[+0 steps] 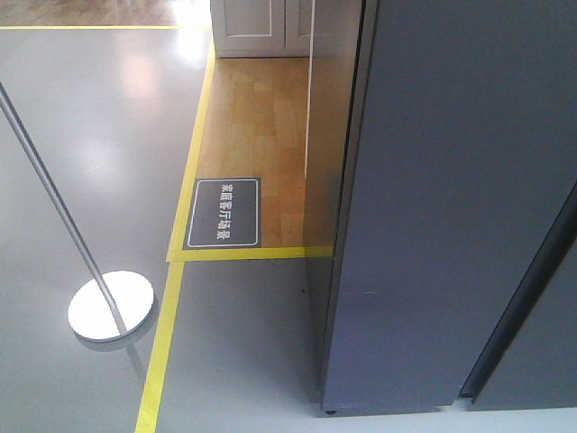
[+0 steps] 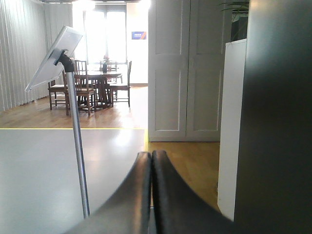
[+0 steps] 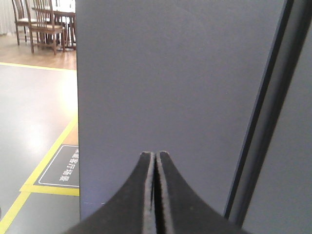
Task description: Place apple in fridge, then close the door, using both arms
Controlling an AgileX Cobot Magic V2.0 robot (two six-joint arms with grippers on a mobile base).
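Fridge [image 1: 451, 198] fills the front view as a tall dark grey slab, its door [image 3: 165, 87] flat and flush, so nothing of the inside shows. Apple not visible in any view; whether it sits inside cannot be told. Right gripper [image 3: 155, 155] has its two dark fingers pressed together, nothing between them, tips pointed straight at the door face just ahead; a dark vertical groove [image 3: 265, 112] runs to the right of the tips. Left gripper [image 2: 150, 154] likewise pressed together and empty, with the fridge's dark side close on its right. Ahead and to the left of it stands a thin metal pole [image 2: 78, 146] carrying a tilted panel. White cabinet doors [image 2: 183, 68] stand farther ahead, a dining table with chairs [image 2: 97, 83] beyond.
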